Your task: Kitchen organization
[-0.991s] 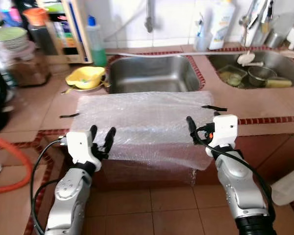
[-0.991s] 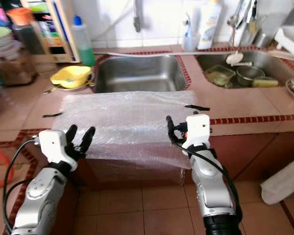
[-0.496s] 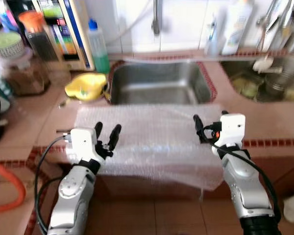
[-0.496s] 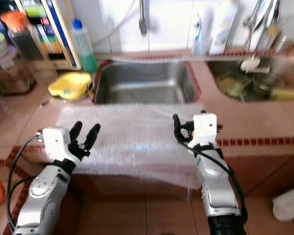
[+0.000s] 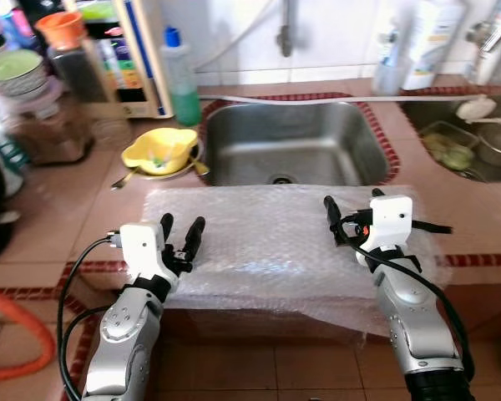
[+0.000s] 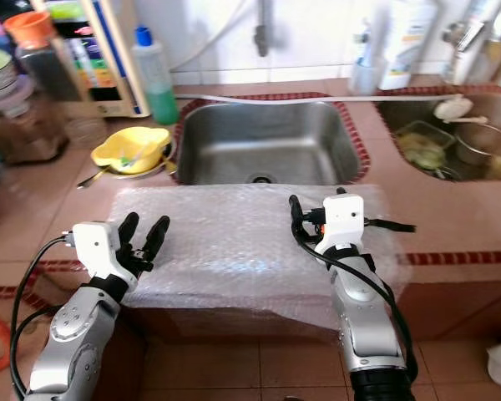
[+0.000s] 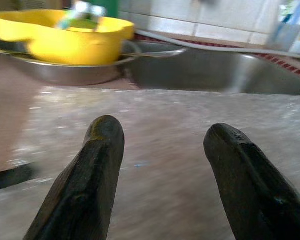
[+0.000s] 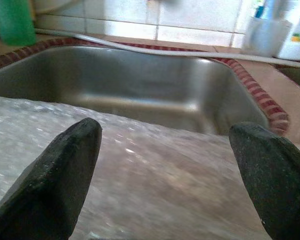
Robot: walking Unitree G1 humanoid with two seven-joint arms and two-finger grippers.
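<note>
— How far am I with the kitchen organization, can you judge it?

— I think I am at the very start. Both arms are raised in front of the counter (image 5: 58, 192), and nothing is held. The left gripper (image 5: 181, 236) has its fingers spread with only air between them, at the left edge of the bubble wrap (image 5: 267, 242). The right gripper (image 5: 351, 219) is wide open too, judging from its wrist view, and it hovers over the right part of the sheet.

— And what is left to do?

— Almost all, I would say. The yellow bowl (image 5: 157, 150) sits on a metal plate beside the sink (image 5: 288, 146), with a spoon against it. In the second basin (image 5: 476, 146) at the right, dishes and a ladle wait. I cannot tell which thing I must take first.

— How do the materials look?

— The wrap is thin, clear plastic, lying flat on the counter, with its front edge hanging over the counter's edge. I expect it is slippery and light. The sink is dull steel, empty and smooth. The counter is of pink tiles with a dark red border. The green bottle (image 5: 180, 75) is plastic, standing upright behind the sink's corner.
</note>
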